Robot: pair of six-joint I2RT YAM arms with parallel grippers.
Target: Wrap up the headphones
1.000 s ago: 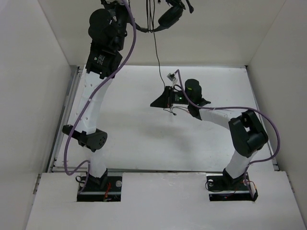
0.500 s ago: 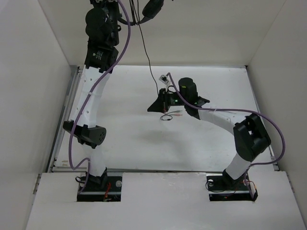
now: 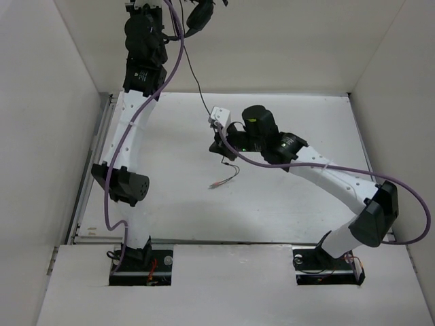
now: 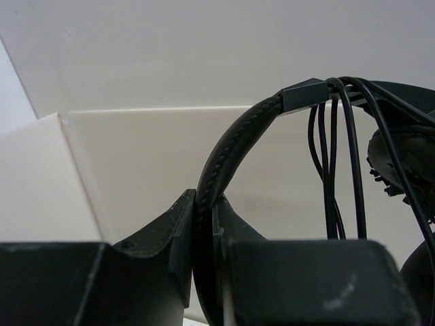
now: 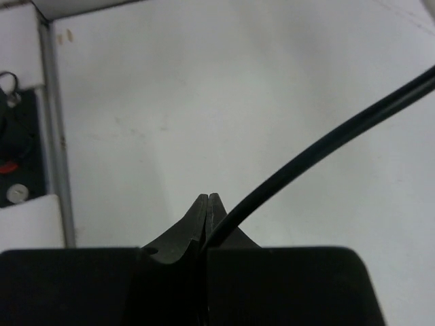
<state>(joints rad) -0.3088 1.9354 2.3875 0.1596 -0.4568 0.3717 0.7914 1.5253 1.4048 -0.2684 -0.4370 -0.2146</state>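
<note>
The black headphones (image 3: 200, 13) hang high at the top edge, held by my left gripper (image 4: 204, 207), which is shut on the padded headband (image 4: 234, 139). Several turns of the thin cord (image 4: 333, 170) hang over the band beside an earcup (image 4: 408, 163). In the top view the cord (image 3: 197, 85) runs down from the headset to my right gripper (image 3: 219, 144), high over the table's middle. In the right wrist view that gripper (image 5: 207, 200) is shut on the cord (image 5: 326, 142). The cord's free end with reddish-tipped plugs (image 3: 219, 183) dangles in the air just below it.
White walls (image 3: 61, 102) enclose the white table (image 3: 306, 122) on the left, back and right. A metal rail (image 3: 92, 170) runs along the left edge. The right arm (image 3: 340, 183) stretches diagonally across the table's right half.
My left gripper carried the headphones leftward along the top edge. My right gripper rose and turned with the cord, the arm stretching out. The plug end swung left and nearer in the air.
</note>
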